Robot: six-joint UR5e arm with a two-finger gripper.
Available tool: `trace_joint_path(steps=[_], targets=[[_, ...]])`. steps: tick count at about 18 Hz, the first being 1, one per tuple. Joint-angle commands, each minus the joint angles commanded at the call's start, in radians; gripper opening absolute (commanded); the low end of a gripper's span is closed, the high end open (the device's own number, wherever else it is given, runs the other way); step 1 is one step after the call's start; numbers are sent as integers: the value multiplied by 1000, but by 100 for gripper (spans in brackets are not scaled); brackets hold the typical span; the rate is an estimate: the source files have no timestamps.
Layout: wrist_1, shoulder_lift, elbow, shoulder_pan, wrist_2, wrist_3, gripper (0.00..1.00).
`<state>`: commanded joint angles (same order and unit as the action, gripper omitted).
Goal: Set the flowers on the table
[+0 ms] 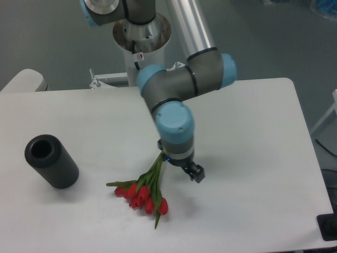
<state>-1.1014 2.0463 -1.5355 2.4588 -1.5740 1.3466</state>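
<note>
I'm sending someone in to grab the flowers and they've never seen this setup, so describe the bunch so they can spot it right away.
Start at the white table and look along its near edge, just in front of the robot's gripper. The flowers lie flat there, to the right of a dark grey cylinder. They are the only colourful thing on the table: red tulip heads on long green stems.

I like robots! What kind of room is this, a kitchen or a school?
Probably a robot lab or workshop. A big robot arm stands at a plain white table on a bare grey floor, with just some flowers and a dark grey cylinder to practise on.
</note>
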Motion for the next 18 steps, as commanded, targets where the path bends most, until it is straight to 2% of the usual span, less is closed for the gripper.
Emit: trace_joint_path(steps=[4, 10, 14, 18], targets=[[-2, 43, 37, 25, -11, 78, 100], [-11, 98, 113, 38, -15, 83, 100], [-12, 104, 117, 42, -15, 155, 100], [-11, 103, 114, 45, -15, 155, 100]])
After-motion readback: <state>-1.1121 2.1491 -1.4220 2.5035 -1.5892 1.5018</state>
